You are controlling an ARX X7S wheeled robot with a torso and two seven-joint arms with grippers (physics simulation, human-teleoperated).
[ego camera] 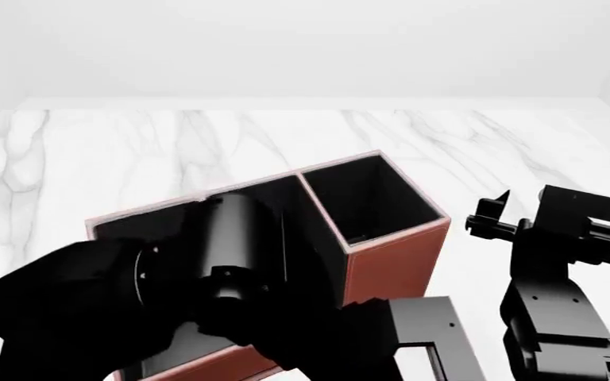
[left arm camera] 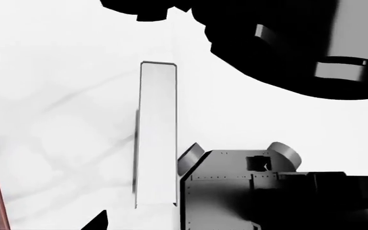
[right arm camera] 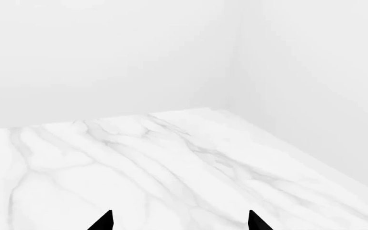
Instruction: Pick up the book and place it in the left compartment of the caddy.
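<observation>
The book [left arm camera: 156, 134] shows only on my left wrist view (head view hides it); possibly held, right fingers [right arm camera: 107, 221] spread, empty.

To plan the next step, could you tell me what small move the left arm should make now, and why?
Probably nudge the left arm toward the caddy before lowering. Its wrist view shows the book against the table, the caddy's red wall only at the picture's edge; the head view hides the left compartment, so alignment is unsure.
</observation>
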